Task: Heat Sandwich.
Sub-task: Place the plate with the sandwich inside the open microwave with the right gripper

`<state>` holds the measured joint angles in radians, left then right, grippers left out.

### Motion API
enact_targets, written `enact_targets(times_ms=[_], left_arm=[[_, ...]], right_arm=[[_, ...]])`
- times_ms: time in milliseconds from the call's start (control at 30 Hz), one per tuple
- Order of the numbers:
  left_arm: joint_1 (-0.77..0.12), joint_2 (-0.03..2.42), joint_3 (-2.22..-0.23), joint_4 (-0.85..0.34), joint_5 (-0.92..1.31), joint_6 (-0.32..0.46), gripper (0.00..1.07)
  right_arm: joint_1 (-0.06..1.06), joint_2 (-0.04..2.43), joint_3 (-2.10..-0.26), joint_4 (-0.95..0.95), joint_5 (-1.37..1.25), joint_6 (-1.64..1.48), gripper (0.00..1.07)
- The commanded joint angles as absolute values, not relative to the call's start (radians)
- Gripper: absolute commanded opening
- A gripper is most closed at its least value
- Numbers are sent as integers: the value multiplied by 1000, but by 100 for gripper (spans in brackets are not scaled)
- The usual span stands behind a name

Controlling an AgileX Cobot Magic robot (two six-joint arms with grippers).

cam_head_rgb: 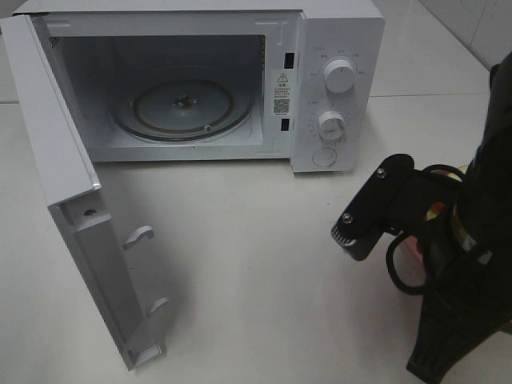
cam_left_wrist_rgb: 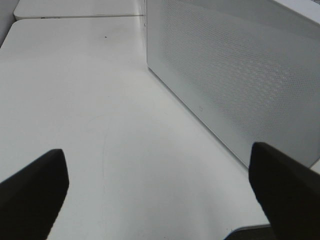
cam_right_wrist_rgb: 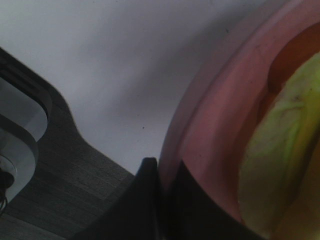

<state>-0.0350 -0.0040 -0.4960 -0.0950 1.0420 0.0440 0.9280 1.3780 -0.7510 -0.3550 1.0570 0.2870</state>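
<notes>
The sandwich (cam_right_wrist_rgb: 280, 165) shows a yellow-green filling and an orange crust, and it lies on a round pink plate (cam_right_wrist_rgb: 210, 125). My right gripper (cam_right_wrist_rgb: 167, 200) is shut on the plate's rim, one black finger on each side of it. In the high view the right arm (cam_head_rgb: 448, 240) covers the plate at the table's right, with only a sliver of pink (cam_head_rgb: 414, 246) showing. The microwave (cam_head_rgb: 336, 88) stands at the back with its door (cam_head_rgb: 72, 184) swung wide and a bare glass turntable (cam_head_rgb: 188, 108) inside. My left gripper (cam_left_wrist_rgb: 160, 195) is open and empty above the table.
The open door juts toward the front left, its latch hooks (cam_head_rgb: 140, 236) facing inward. In the left wrist view, the microwave's open door stands close beside the left gripper. The table (cam_head_rgb: 256, 264) is white, with a seam behind the microwave.
</notes>
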Motion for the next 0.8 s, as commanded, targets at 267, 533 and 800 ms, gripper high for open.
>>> enact_targets(times_ms=[267,533,800], left_arm=[[-41,-30,-493,-103,1034,39,92],[-41,-30,-493,-103,1034,39,92],[-41,-30,-493,-103,1034,39,92]], right_arm=[[1037,1363,-746,-404,1079,192,0],[1037,1362,-746,-405,1071,84,0],[1037,1362,-746,-405,1022,-46,0]])
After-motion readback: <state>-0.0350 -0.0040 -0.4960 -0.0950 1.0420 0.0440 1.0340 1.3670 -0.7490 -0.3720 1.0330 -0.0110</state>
